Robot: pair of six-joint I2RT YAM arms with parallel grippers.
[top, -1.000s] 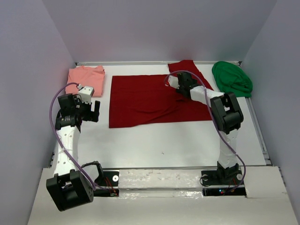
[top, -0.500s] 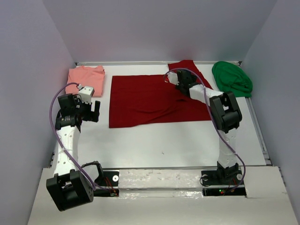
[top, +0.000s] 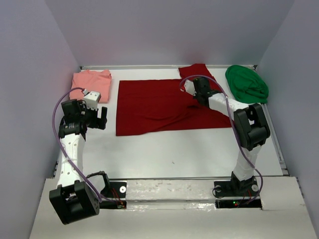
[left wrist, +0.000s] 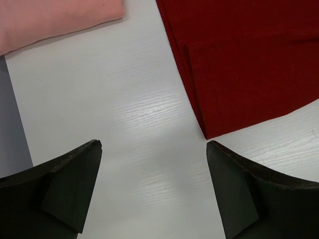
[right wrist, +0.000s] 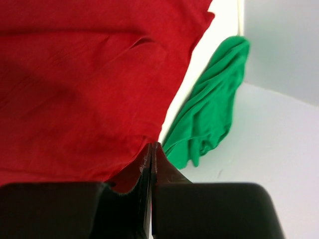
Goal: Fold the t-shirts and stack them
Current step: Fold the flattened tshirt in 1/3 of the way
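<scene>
So the dark red shirt [top: 159,105] is spread mostly flat across the back middle of the table [top: 174,149], with 1 sleeve poking up toward the back wall and a few wrinkles on its right half. The salmon-pink shirt [top: 91,83] sits in the back left corner, lying pretty flat and well apart from the green shirt [top: 246,83], which is bunched up in a heap in the back right corner.

The right gripper [top: 199,93] is stretched out over the right part of the red shirt, just below that sleeve. On the right wrist cam its fingers [right wrist: 164,174] are pressed tight together, tips right at the edge of the red cloth [right wrist: 89,74], with the green one [right wrist: 209,119] just beyond. Can't tell if any fabric is actually nipped between them.

The left gripper [top: 102,118] hangs over bare table on the left side, between the pink and the red shirts. Its wrist cam shows the 2 fingers [left wrist: 75,174] spread wide with nothing between them but tabletop. The red shirt's near-left corner [left wrist: 234,74] is just past the right fingertip, and a bit of pink [left wrist: 50,20] shows at the top left.
</scene>
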